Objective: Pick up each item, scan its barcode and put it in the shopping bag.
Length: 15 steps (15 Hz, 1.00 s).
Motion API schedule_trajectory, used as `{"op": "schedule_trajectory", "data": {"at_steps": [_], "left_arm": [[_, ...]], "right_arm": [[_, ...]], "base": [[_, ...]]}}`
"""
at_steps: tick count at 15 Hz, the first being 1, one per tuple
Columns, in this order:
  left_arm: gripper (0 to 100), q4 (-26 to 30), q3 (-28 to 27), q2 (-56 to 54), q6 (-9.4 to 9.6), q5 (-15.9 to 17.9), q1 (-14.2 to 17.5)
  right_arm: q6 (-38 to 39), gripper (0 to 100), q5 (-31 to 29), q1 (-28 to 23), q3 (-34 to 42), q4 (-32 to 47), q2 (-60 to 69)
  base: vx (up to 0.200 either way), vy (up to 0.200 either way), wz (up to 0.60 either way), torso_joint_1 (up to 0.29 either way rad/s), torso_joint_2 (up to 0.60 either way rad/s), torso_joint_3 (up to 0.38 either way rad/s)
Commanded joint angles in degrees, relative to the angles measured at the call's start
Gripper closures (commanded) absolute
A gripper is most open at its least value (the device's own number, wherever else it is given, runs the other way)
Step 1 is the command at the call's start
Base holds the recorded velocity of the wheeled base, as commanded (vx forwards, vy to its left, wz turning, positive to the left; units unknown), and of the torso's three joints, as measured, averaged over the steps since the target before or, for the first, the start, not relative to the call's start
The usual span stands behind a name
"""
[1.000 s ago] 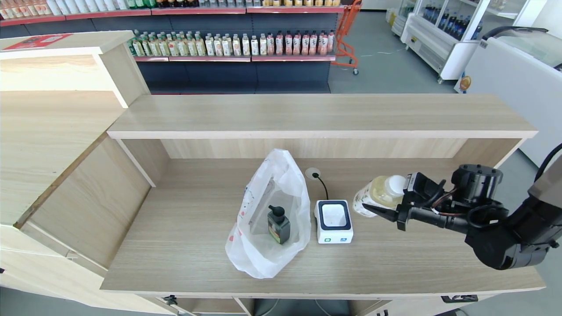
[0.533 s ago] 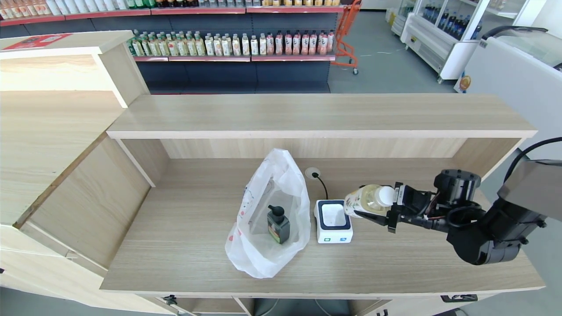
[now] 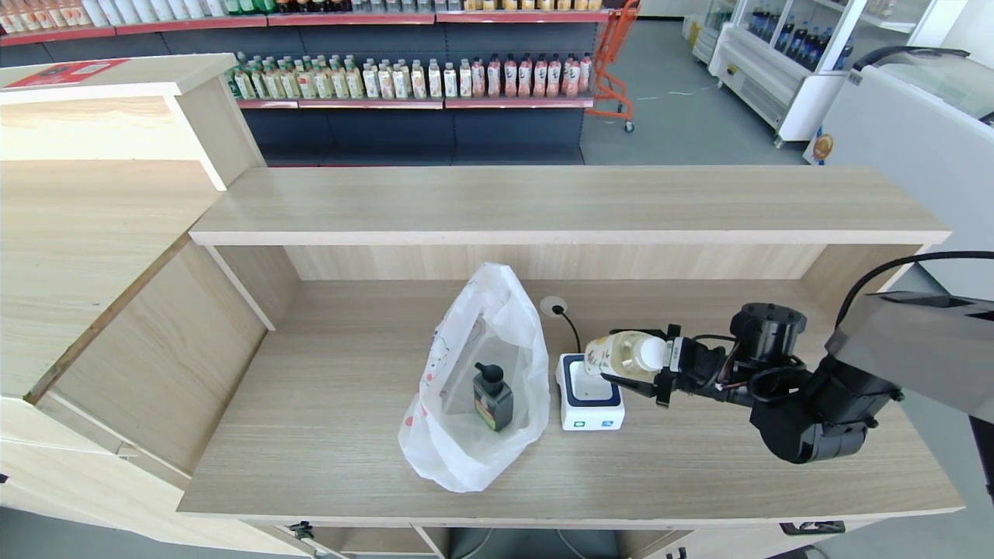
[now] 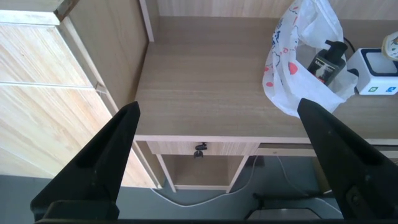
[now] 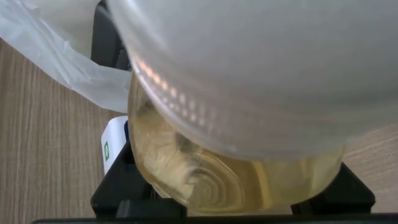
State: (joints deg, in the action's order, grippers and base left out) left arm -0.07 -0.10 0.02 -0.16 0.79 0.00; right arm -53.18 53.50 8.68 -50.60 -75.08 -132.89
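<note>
Yellow-drink bottle (image 3: 635, 352) clamped sideways in right gripper (image 3: 613, 357), over scanner (image 3: 590, 405), 1 o'clock corner | shopping bag (image 3: 458, 442) at scanner's 9 o'clock | left gripper (image 4: 219, 107) spread wide, empty

In the head view the bottle (image 3: 621, 355) covers the far right corner of the scanner (image 3: 590, 396), and its label print is too small for us to read. From the right wrist the bottle's cap sits against the lens as a pale blur. The bottle hides most of the scanner, and the picture's edge cuts off the shopping bag (image 5: 59, 56). From the left wrist we find the bottle and the scanner cut by the edge, while the bag's plastic covers the foot of the pump bottle (image 4: 324, 59).
</note>
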Motion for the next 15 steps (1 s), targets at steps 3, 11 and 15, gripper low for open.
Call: {"op": "schedule_trajectory", "data": {"at_steps": [3, 11, 15], "left_arm": [[0, 0.0, 0.0, 0.0, -0.02, 0.0, 0.0], [0, 0.0, 0.0, 0.0, -0.02, 0.0, 0.0], [0, 0.0, 0.0, 0.0, -0.02, 0.0, 0.0]], "right_arm": [[-1.5, 100, 0.0, 0.3, -2.9, 0.0, -2.5], [-1.8, 100, 0.0, 1.6, -6.1, -0.6, -5.5], [-1.8, 100, 0.0, 1.7, -6.1, -1.7, -5.9]], "base": [[0.000, 0.000, 0.00, 0.000, 0.00, 0.000], [0.000, 0.000, 0.00, 0.000, 0.00, 0.000], [0.000, 0.000, 0.00, 0.000, 0.00, 0.000]]}}
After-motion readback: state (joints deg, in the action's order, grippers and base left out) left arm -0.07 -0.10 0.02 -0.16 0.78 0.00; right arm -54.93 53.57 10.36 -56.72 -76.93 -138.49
